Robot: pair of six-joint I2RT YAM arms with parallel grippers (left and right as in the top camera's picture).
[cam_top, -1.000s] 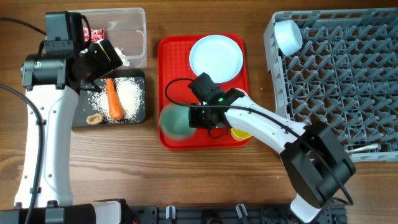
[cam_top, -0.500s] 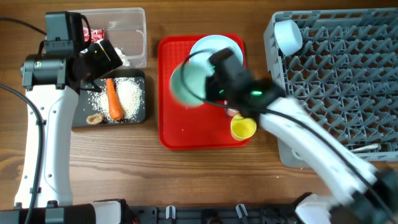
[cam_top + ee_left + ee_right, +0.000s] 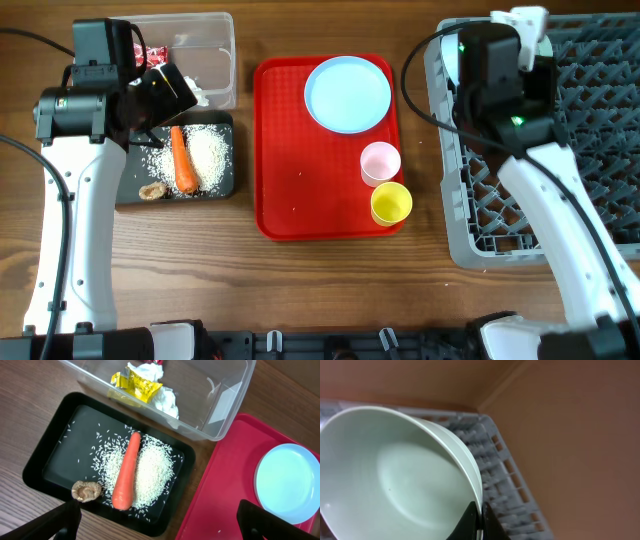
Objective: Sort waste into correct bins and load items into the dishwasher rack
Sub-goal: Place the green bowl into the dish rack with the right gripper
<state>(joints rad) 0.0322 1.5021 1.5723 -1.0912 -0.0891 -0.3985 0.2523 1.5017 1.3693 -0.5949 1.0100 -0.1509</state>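
Overhead: the red tray lies mid-table. On it sit the light-blue plate at the far end and, along its right edge, the pink cup with the yellow cup just nearer. Left of the red tray lies the black tray, holding the carrot, rice and a brown lump. The clear tub stands beyond it. Right of the red tray is the grey rack, with the right arm over its far-left part.

Left wrist: the left end effector is released, its fingers spread wide and empty above the black tray, left of the red tray. A yellow wrapper and white tissue lie in the tub.

Right wrist: the right end effector is clenched on the rim of a pale bowl, tilted above the rack's corner.
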